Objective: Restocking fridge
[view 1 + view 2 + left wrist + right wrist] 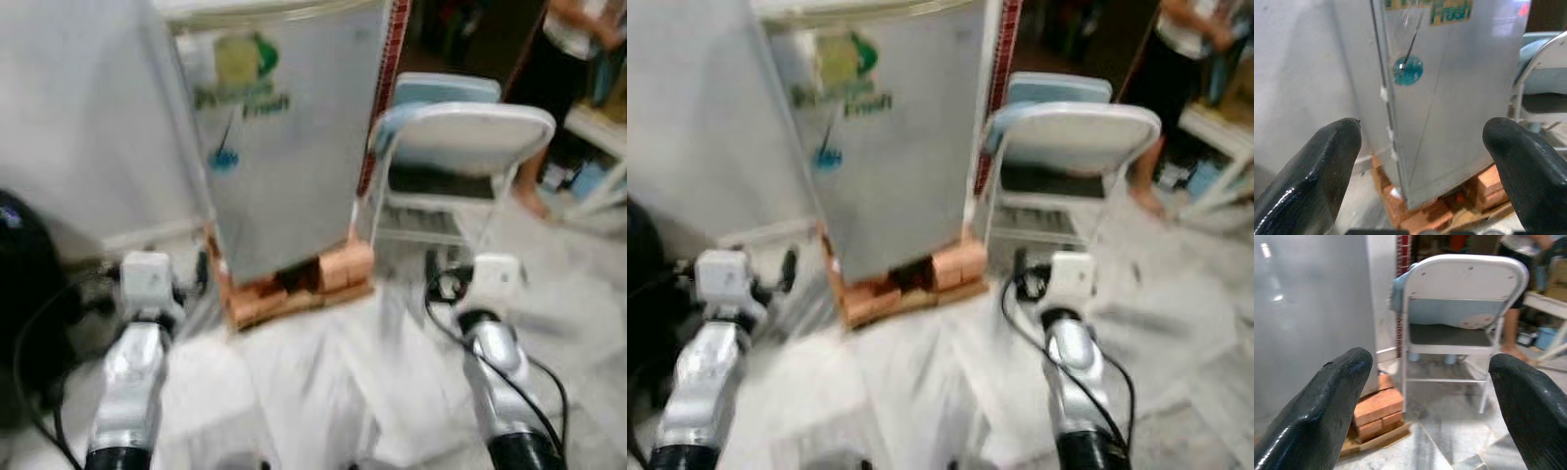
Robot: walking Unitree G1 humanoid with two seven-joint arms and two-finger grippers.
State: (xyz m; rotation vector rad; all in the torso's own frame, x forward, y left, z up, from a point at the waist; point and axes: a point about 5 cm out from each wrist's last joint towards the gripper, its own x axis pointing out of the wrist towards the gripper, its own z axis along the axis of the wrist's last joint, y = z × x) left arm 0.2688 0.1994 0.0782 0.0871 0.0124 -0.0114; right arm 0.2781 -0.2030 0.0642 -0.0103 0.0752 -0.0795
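A tall silver fridge (284, 147) stands straight ahead with its door shut, bearing a green "Fresh" sticker and a round blue sticker (1408, 70). It rests on red bricks (294, 284) over a wooden board. My left arm (137, 362) and right arm (495, 362) reach forward low, short of the fridge. In the left wrist view my left gripper (1422, 132) is open and empty, facing the fridge's front corner. The right gripper (1432, 362) is open too, with nothing in it, pointing between the fridge's side and a chair. The head views are blurred.
A white folding chair (460, 147) with a dark seat stands just right of the fridge. A person (568, 59) stands at the far right beyond it. A black object (24, 284) with cables sits on the floor at left. The floor is pale marble (323, 392).
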